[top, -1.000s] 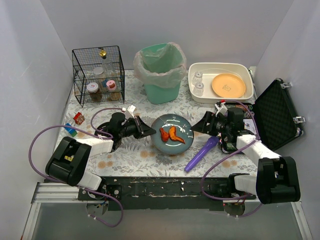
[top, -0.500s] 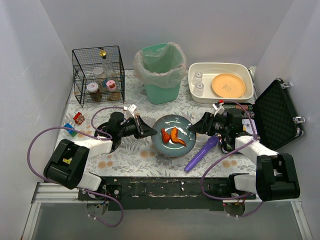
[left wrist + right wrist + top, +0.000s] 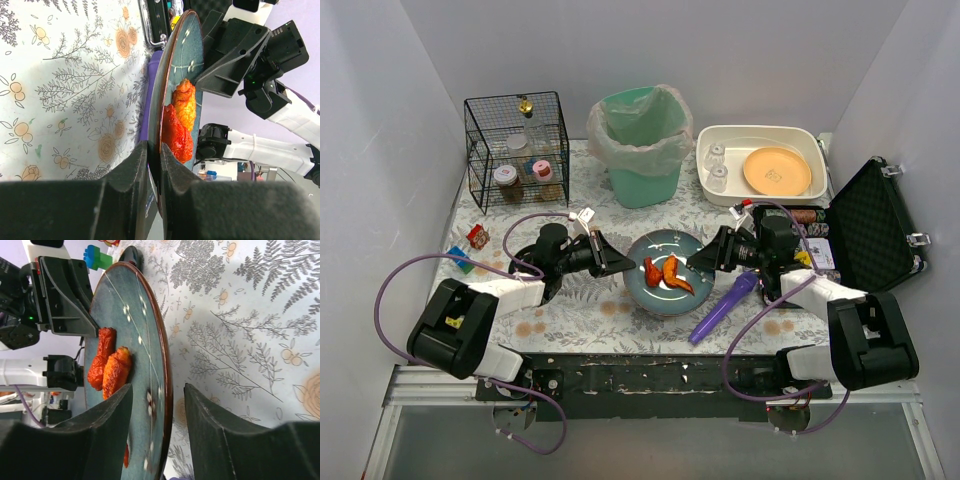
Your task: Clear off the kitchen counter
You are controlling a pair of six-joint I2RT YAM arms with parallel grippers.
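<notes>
Low over the fern-printed kitchen counter (image 3: 590, 310), my arms reach inward to a round blue-green glazed plate (image 3: 660, 295). Left gripper (image 3: 154, 150) pinches its rim; right gripper (image 3: 157, 387) straddles the opposite rim, jaws parted.

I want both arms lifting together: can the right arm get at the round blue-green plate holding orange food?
Probably yes: on the right gripper, open jaws flank the rim of the blue-green plate, nothing else between.
</notes>
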